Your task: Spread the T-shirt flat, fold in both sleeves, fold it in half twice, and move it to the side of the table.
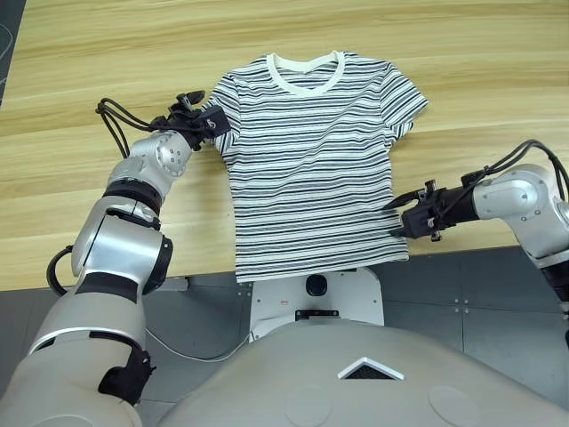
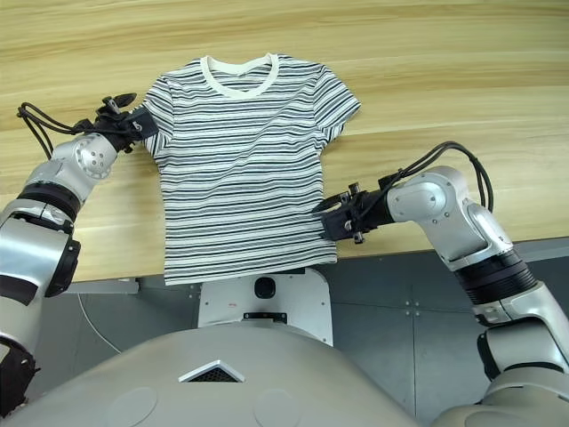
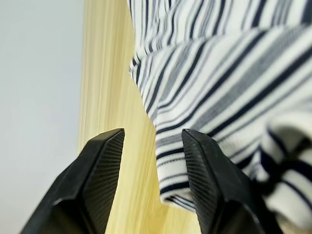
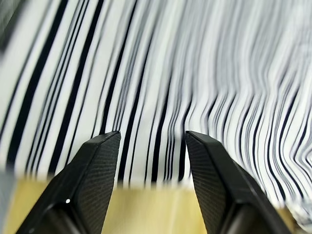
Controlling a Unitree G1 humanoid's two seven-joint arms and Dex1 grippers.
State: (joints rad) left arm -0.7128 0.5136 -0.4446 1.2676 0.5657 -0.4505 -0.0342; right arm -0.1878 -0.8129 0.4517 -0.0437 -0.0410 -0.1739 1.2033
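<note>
A striped T-shirt (image 1: 311, 169) with a white collar lies spread flat on the wooden table (image 1: 89, 53), collar away from me, hem at the near edge. My left gripper (image 1: 212, 123) is at the shirt's left sleeve (image 1: 224, 100). Its fingers are open, and in the left wrist view the sleeve's hem (image 3: 168, 146) sits partly between them. My right gripper (image 1: 398, 216) is low at the shirt's right side near the hem. It is open too, with striped cloth (image 4: 161, 87) just beyond its fingertips and nothing held.
Bare wood lies to the left, right and beyond the shirt. The table's near edge (image 1: 462, 251) runs just under my right gripper. Below it, a white base (image 1: 316, 302) stands on grey floor.
</note>
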